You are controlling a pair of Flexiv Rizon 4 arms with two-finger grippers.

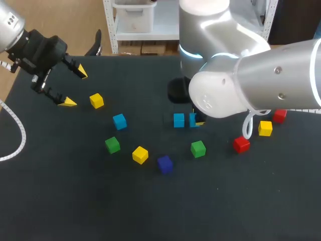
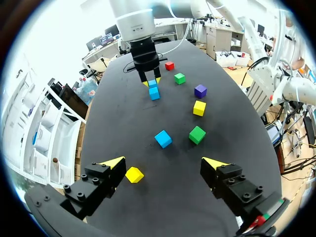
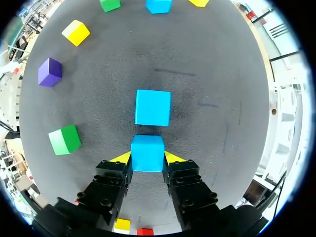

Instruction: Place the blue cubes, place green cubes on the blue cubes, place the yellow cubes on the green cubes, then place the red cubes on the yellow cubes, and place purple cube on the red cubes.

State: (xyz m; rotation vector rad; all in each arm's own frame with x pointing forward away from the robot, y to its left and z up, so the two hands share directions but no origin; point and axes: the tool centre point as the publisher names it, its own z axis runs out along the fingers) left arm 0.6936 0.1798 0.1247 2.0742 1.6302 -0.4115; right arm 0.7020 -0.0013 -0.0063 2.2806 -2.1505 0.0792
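My right gripper (image 3: 147, 159) is shut on a blue cube (image 3: 147, 153), low at the table's middle. Just ahead of it, a small gap away, lies a second blue cube (image 3: 153, 107). In the head view the free blue cube (image 1: 179, 120) shows beside the held blue cube (image 1: 193, 119), which my right arm partly hides. My left gripper (image 1: 74, 87) hangs open at the far left with nothing between its fingers. A yellow cube (image 1: 97, 100) lies close to it. A third blue cube (image 1: 119, 121) lies left of the middle.
Loose on the black table (image 1: 75, 201) are a green cube (image 1: 112, 145), a yellow cube (image 1: 140, 154), a purple cube (image 1: 165, 163) and another green cube (image 1: 198, 148). At the right lie two red cubes (image 1: 241, 144), (image 1: 280, 115) and a yellow cube (image 1: 265, 128).
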